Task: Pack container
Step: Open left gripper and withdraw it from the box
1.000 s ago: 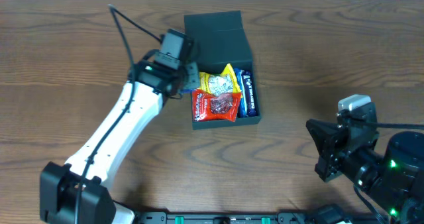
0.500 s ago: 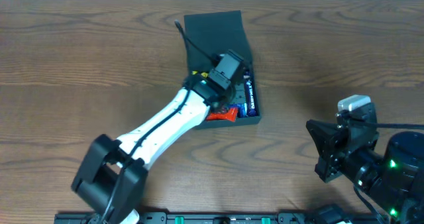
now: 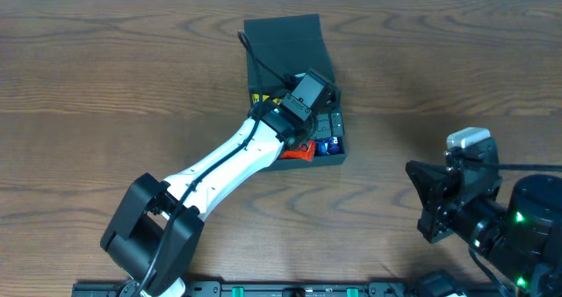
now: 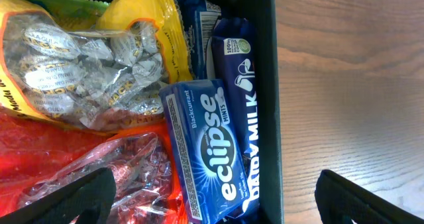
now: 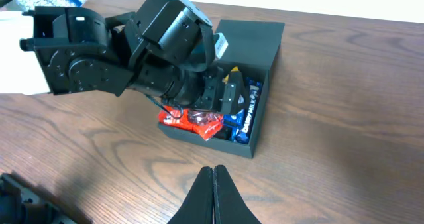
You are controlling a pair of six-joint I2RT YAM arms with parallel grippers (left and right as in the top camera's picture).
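Note:
The container [image 3: 307,163] is a dark teal box with its lid [image 3: 285,38] standing open at the back. Inside lie a yellow bag of silver-wrapped sweets [image 4: 86,58], a red packet [image 4: 99,177], a blue Eclipse mints packet [image 4: 202,151] and a Dairy Milk bar [image 4: 242,85] against the container wall [image 4: 265,85]. My left gripper [image 4: 217,177] hovers open over the box's right side [image 3: 323,121], its fingers wide apart and holding nothing. My right gripper [image 5: 213,184] is shut and empty, high above the table to the right of the container [image 5: 265,65].
The right arm [image 3: 474,200] sits at the table's lower right, well away from the box. Bare wooden tabletop [image 3: 421,77] surrounds the container. The left arm [image 3: 228,161] stretches diagonally from the lower left, with a black cable [image 3: 259,64] looping over the lid.
The left arm swung right, from beside the container's left wall to above its contents. Its jaws went from partly closed to wide open. The right arm stayed still.

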